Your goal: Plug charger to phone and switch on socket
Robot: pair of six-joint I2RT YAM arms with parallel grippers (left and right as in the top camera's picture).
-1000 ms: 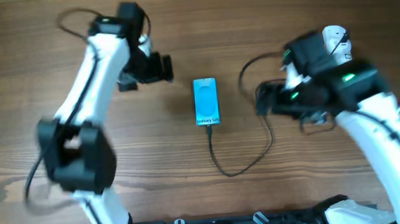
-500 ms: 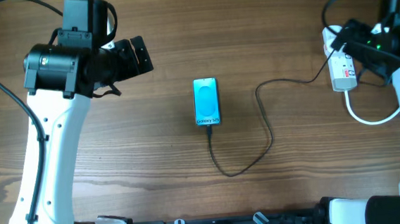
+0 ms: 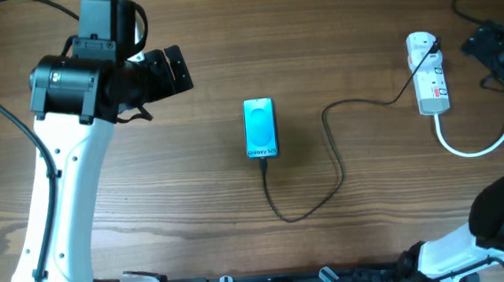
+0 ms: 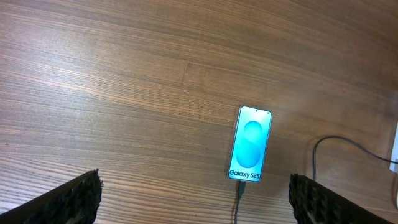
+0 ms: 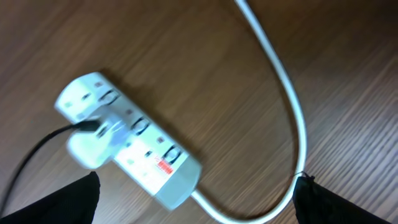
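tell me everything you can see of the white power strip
The power strip is a long white plastic block with several outlets and red marks near its cord end. It lies flat on the wooden table, at the robot's far right. A plug sits near its far end, the thin black cable running off it. A thick white cord leaves the near end and loops away.

Overhead: we record bright, even light from above on the table (image 3: 227, 36); shadows are soft and short, and focus is sharp. The phone (image 3: 260, 128) screen glows, its centre nearly washed out. Left wrist: sharp throughout, with a pale sheen on the wood at 9 o'clock; the fingers of the left gripper (image 4: 196, 200) at 5 and 7 o'clock are black, without detail. Right wrist: we note blur across the frame. The socket (image 5: 127, 140) is smeared, its red marks unreadable, and the right gripper (image 5: 196, 202) fingers are equally dark.
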